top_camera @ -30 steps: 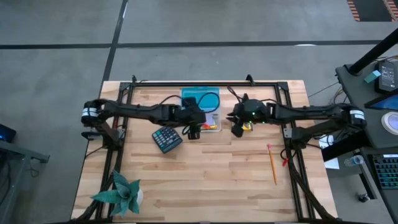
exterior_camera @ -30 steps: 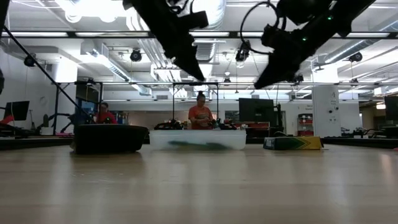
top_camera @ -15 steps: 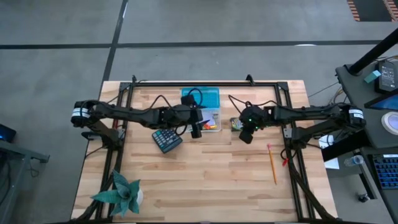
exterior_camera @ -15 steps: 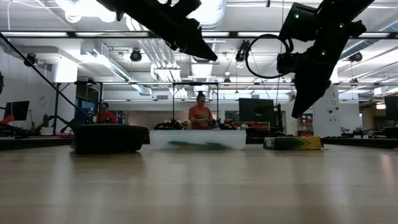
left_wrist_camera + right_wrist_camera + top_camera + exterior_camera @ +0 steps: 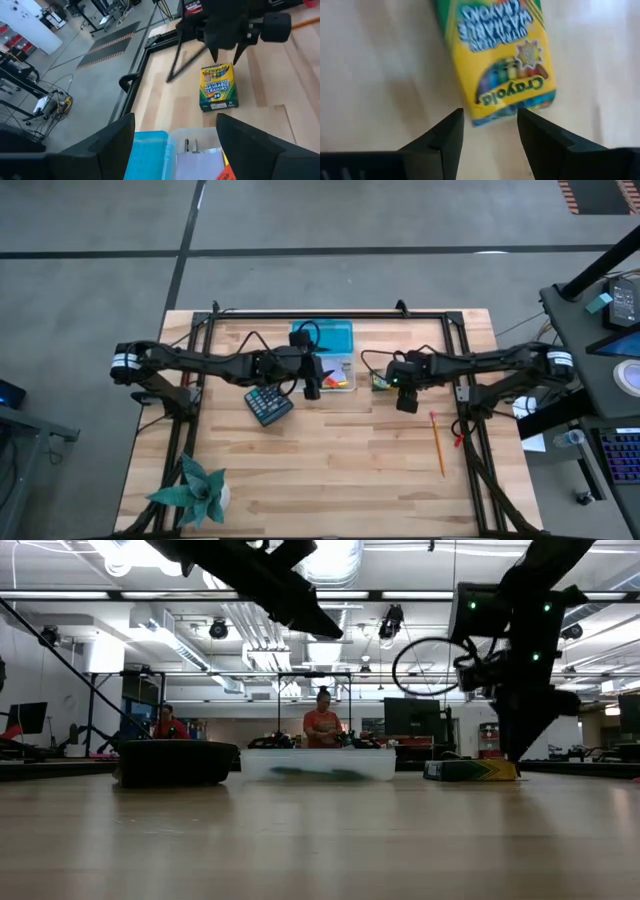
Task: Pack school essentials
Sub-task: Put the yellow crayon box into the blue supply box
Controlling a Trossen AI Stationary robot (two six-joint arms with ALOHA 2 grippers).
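Yellow crayon pack (image 5: pixel 498 65) is lying flat on the bench (image 5: pixel 340 470) now.
Right gripper (image 5: pixel 407 402), moved over it, is closing its fingers for grasping; left gripper (image 5: pixel 312 390) is waiting unclenched above the pencil box (image 5: pixel 325 340).

Crayon pack (image 5: pixel 216 87) flat on table; orange pencil (image 5: pixel 437 443) well apart.

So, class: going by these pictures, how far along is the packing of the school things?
Done: a few small pieces already lie in the clear box with the blue lid.
In hand: nothing is held. The right gripper, fingers open, hangs just over the crayon pack, which lies flat on the table. The left gripper waits, open, beside the box.
Left: the crayon pack, the pencil and the calculator lie outside the box.
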